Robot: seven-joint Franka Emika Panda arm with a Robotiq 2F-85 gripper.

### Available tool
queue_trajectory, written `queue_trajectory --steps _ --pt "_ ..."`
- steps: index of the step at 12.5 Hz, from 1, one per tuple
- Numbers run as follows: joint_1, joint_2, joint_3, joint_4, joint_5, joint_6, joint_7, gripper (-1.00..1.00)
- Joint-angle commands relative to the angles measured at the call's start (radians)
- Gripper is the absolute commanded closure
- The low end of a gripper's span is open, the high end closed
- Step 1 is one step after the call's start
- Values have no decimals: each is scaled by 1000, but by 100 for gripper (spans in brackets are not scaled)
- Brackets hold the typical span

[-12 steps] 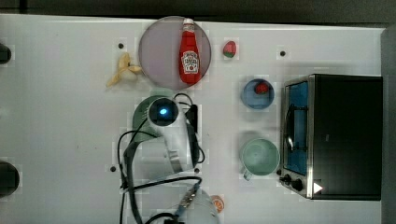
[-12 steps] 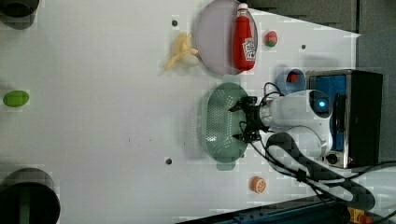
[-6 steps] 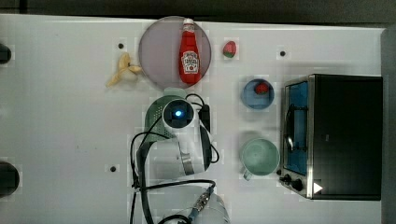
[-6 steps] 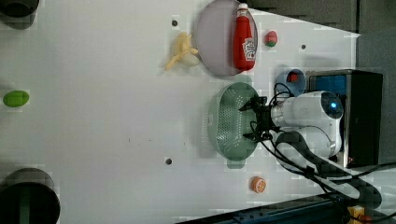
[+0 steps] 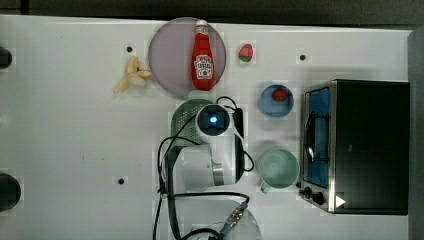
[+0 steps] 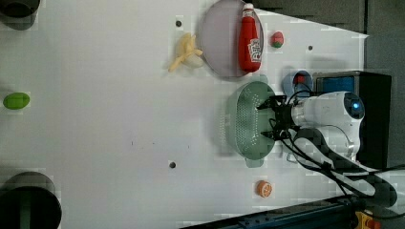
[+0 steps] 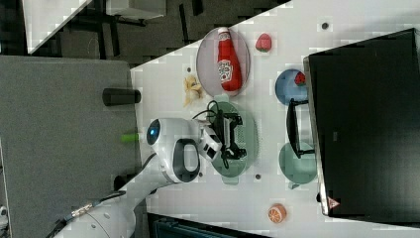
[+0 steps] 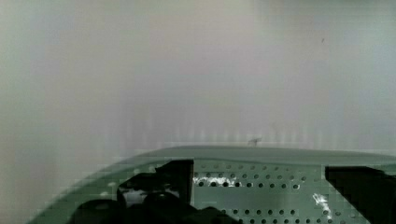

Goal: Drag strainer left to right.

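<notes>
Big white table (image 5: 65,140) takes up most of the scene, with dark floor past its far edge in the top view. The black toaster oven (image 5: 367,145) sits at 3 o'clock in the top view and blocks that whole side. Loads of bare table at 9 o'clock; toward 3 o'clock it's tight, since the green mug (image 5: 278,169) and the small blue bowl (image 5: 275,100) stand between the strainer and the oven. A grey plate (image 5: 172,60) with a ketchup bottle (image 5: 202,57) on it lies at 12 o'clock, just beside the strainer's rim.

The strainer (image 6: 246,124) sits mid-table, mostly under the arm in the top view. In the left view the gripper (image 6: 267,121) reaches in from 3 o'clock, fingers spread apart, tips over the strainer's near wall. Can't tell whether they touch the plastic.
</notes>
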Motion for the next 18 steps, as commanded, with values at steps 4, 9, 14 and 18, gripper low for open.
queue_trajectory --steps 4,9,14,18 --pt "-22 -19 -99 3 -26 22 -128 -100" --pt "-21 -45 -120 5 -25 27 -139 -100" --pt "-20 -322 -78 19 -22 -167 -565 -100" --pt "-15 -536 -28 154 72 -540 -643 -100"
